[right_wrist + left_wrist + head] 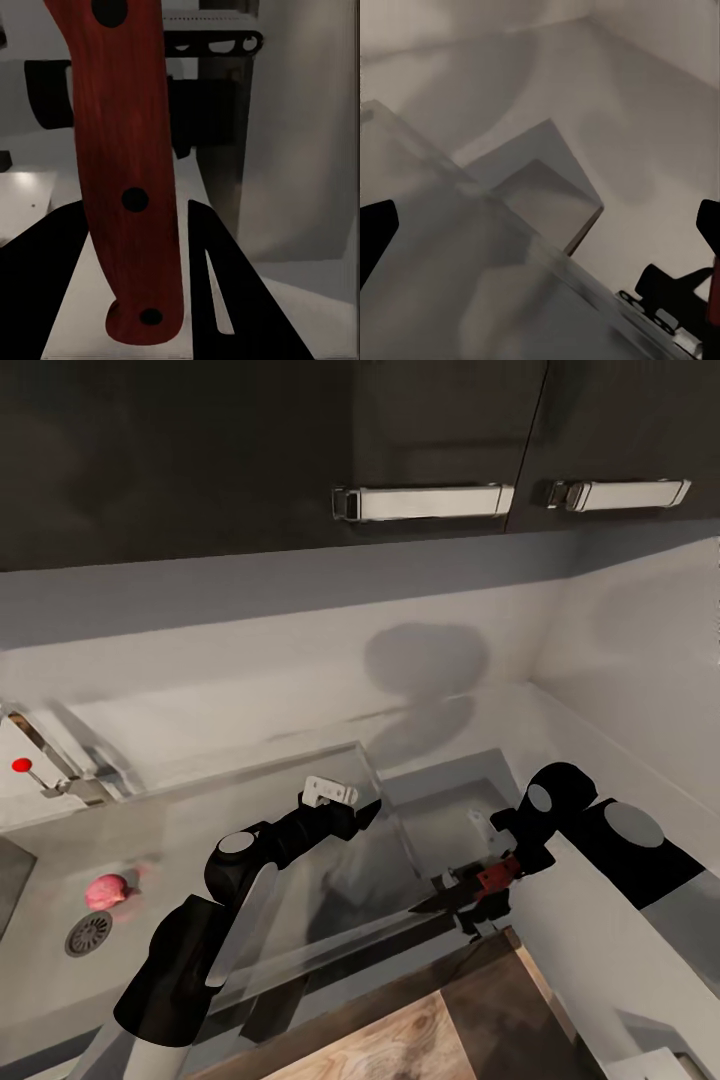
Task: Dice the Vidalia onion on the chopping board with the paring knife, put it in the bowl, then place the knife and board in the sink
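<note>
The right hand (478, 888) is clenched on the paring knife (462, 890), gripping its red handle (131, 172) while the dark pointed blade (432, 902) juts out toward the left arm, low over the steel drainboard (440, 820) of the sink (60, 970). In the right wrist view the handle runs lengthwise between the two black fingers (240, 300), its three dark rivets plain to see, and both fingers press against its sides.

The left hand (345, 815) hangs released over the middle of the sink unit, carrying nothing; in the left wrist view its dark fingertips (376, 225) sit wide apart at either edge of the picture, with bare steel and grey worktop (645, 127) between them. The right arm's black links and a sliver of red handle show in that same view's corner.

The Vidalia onion (106, 889) lies in the sink basin, a pinkish-red lump just beside the round drain grille (88, 934), well apart from both hands. The chrome tap (50, 765) with its red dot stands behind the basin.

A brown wooden floor (400, 1040) shows below the front edge. Dark wall cabinets with two pale bar handles (425, 502) hang above the grey back wall.
</note>
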### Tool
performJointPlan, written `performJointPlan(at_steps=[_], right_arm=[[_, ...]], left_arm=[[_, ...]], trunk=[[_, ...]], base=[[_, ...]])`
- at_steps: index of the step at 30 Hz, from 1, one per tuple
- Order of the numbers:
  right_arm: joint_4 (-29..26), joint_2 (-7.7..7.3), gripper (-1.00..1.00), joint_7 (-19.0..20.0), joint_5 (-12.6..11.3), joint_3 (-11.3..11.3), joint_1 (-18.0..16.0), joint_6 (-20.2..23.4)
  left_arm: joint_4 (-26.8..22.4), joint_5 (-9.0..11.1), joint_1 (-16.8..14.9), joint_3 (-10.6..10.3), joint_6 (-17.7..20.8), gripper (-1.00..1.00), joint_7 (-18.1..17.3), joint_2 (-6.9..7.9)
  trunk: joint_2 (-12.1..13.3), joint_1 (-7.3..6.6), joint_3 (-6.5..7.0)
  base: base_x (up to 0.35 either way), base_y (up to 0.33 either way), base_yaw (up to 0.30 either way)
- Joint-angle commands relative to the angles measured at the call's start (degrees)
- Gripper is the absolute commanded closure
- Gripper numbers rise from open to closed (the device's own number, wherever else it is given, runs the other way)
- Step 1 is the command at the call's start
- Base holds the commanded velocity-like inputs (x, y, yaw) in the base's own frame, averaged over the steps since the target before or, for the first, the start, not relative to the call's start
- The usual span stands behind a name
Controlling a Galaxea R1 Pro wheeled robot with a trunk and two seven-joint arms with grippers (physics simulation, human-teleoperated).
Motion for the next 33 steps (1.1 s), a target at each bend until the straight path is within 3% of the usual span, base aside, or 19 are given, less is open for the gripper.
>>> performJointPlan(at_steps=[1, 6, 13, 18, 21, 24, 29, 33], right_arm=[[-0.1, -0.05, 1.00, 0.2, 0.1, 0.1, -0.1, 0.4], [-0.1, -0.05, 1.00, 0.2, 0.2, 0.0, -0.1, 0.4], [-0.1, -0.05, 1.00, 0.0, 0.2, -3.6, -0.1, 0.2], [-0.2, -0.06, 1.00, -0.4, 0.2, -4.7, -0.1, 0.2], [-0.2, -0.05, 1.00, -0.5, 0.2, -7.3, -0.1, 0.1], [-0.2, -0.05, 1.00, -0.5, 0.2, -8.2, -0.1, 0.0], [-0.2, -0.05, 1.00, -0.6, 0.2, -8.5, -0.1, 0.0], [-0.2, -0.05, 1.00, -0.6, 0.2, -8.5, -0.1, 0.0]], left_arm=[[-0.1, 0.2, 0.0, 0.1, 0.4, -1.00, -0.1, -0.02], [-0.1, 0.2, 0.0, 0.0, 0.4, -1.00, -0.1, -0.02], [-0.1, 0.2, 0.0, 0.1, 0.4, -1.00, -0.1, -0.02], [-0.1, 0.2, 0.0, 0.6, 0.4, -1.00, -0.1, 0.35], [-0.1, 0.2, 0.0, 0.8, 0.3, -1.00, -0.2, 2.75], [-0.2, 0.2, 0.0, 1.0, -0.2, -1.00, -0.3, 4.66], [-0.2, 0.3, 0.0, 2.0, -4.9, -1.00, -1.2, 6.18], [-0.3, 0.3, 0.0, 3.4, -6.2, -1.00, -3.7, 6.70]], trunk=[[-0.1, 0.04, -0.01], [-0.1, 0.04, 0.45], [-0.1, 0.04, 1.11], [-0.1, 0.04, 1.57], [-0.1, 0.04, 1.85], [-0.1, 0.04, 2.13], [-0.1, 0.04, 2.60], [-0.1, 0.04, 2.97]], base=[[0.000, 0.000, 0.000], [0.000, 0.000, 0.000], [0.000, 0.000, 0.000], [0.000, 0.000, 0.000], [0.000, 0.000, 0.000], [0.000, 0.000, 0.000], [0.000, 0.000, 0.000], [0.000, 0.000, 0.000]])
